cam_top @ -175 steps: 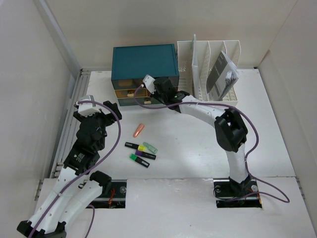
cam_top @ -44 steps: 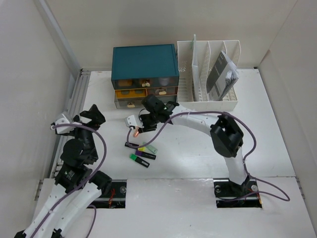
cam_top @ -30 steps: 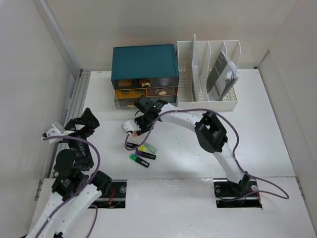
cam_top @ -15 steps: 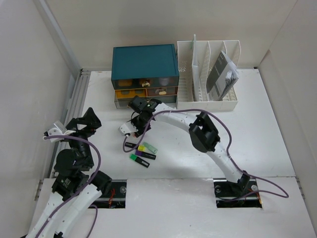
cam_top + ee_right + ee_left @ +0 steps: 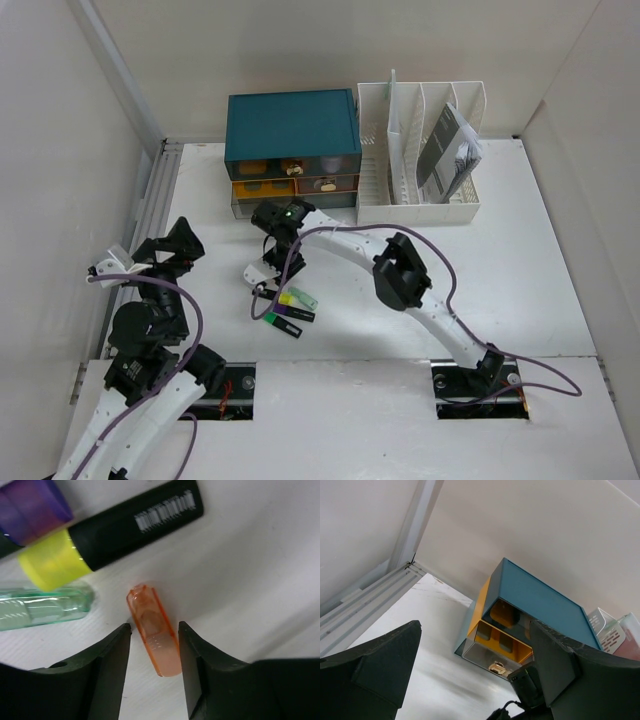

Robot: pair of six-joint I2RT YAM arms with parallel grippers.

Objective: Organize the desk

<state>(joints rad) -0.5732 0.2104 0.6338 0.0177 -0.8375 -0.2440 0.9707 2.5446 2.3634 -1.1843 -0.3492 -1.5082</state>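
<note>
At the near edge, both arm bases sit by the two cut-outs (image 5: 225,385). The left gripper (image 5: 175,243) is parked off to the left side. In its wrist view the fingers are spread wide with nothing between them.

Change: 5.8 s ago the right gripper (image 5: 154,640) was up at the drawers. It has since swung down and left across the desk (image 5: 540,260) and now stands over the marker cluster. The wrist view shows the orange highlighter (image 5: 154,635) lying flat on the surface between the two fingers (image 5: 107,670), one on each side. A sliver of white shows beside the highlighter, so the jaws are apart and not yet clamped.

Judgement: a pick of the orange highlighter is set up, and closing is the next step.

Just beyond the orange highlighter lie the yellow highlighter (image 5: 120,527) and a clear green highlighter (image 5: 40,607), close enough to be nudged.

Surface: white, flat and matte, with a metal rail (image 5: 150,210) along the left edge.

Far end: a teal drawer box (image 5: 290,125) with one clear drawer (image 5: 495,652) standing out, and a white file rack (image 5: 420,190) beside it. Plain pale walls enclose the space.
</note>
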